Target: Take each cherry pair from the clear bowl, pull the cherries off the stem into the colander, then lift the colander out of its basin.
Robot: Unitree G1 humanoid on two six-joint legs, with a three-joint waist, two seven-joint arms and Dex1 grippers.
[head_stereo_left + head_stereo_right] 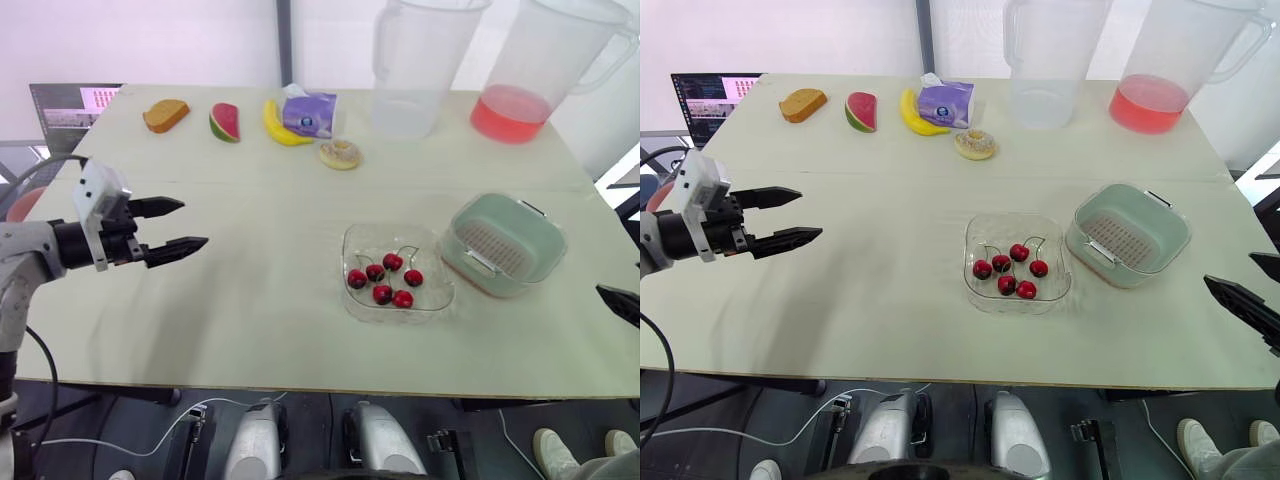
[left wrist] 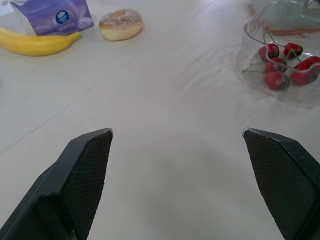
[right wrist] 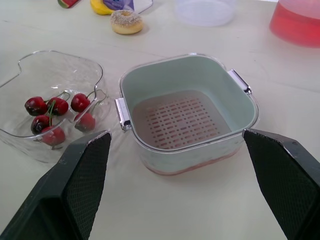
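Several red cherries (image 1: 385, 280) joined by green stems lie in the clear bowl (image 1: 352, 244) at the table's middle right. Just right of the bowl stands the pale green colander (image 1: 505, 240) inside its clear basin (image 1: 490, 283), with nothing in it. My left gripper (image 1: 178, 226) hovers open over the table's left side, well left of the bowl. My right gripper (image 1: 1247, 290) stands open at the table's right edge, near side of the colander, fingers (image 3: 80, 185) wide apart and nothing between them.
Along the far edge lie a bread slice (image 1: 165, 115), a watermelon wedge (image 1: 225, 122), a banana (image 1: 280, 127), a purple packet (image 1: 308, 112) and a doughnut (image 1: 340, 154). A clear pitcher (image 1: 415, 65) and one with red liquid (image 1: 545, 70) stand at the back right.
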